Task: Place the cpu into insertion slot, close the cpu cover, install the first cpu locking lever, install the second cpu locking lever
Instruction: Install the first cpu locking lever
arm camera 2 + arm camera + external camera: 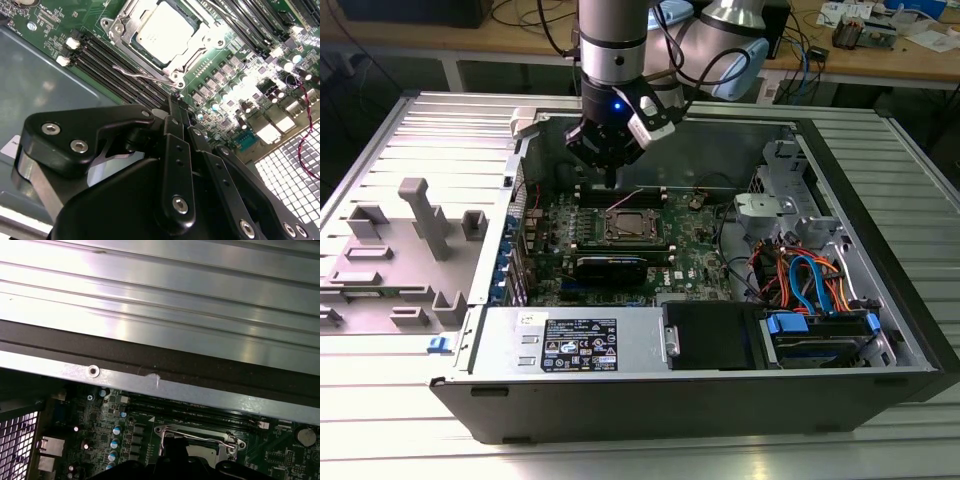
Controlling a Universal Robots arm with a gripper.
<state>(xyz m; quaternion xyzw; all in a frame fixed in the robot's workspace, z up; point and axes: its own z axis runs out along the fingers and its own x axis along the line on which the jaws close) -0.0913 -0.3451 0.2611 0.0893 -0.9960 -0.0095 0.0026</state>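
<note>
- Hand (176, 102) hangs low inside the open computer case (880, 290), its black fingers (172, 125) pressed together to a narrow tip with nothing between them; in the exterior view it sits just behind the socket area.
- Just beyond the fingertips in the second wrist view lies a thin bent wire, which looks like a cpu locking lever (135, 74), running along the near edge of the insertion slot (165, 35).
- Within that socket the cpu (162, 27) already lies flat, its pale metal top showing through the window of the cpu cover (192, 60), which appears to be folded down over it.
- Around the socket spreads the green motherboard (695, 255), with long black memory slots (107, 62) beside the lever.
- Judgement: seating the chip and closing the frame look done, and the step in hand seems to be the locking levers; whether either lever is already hooked cannot be told.
- Judgement: the next move calls for a fine, well-aimed push with the closed tip on that thin wire, down and sideways under its catch, without slipping onto the memory slots.
</note>
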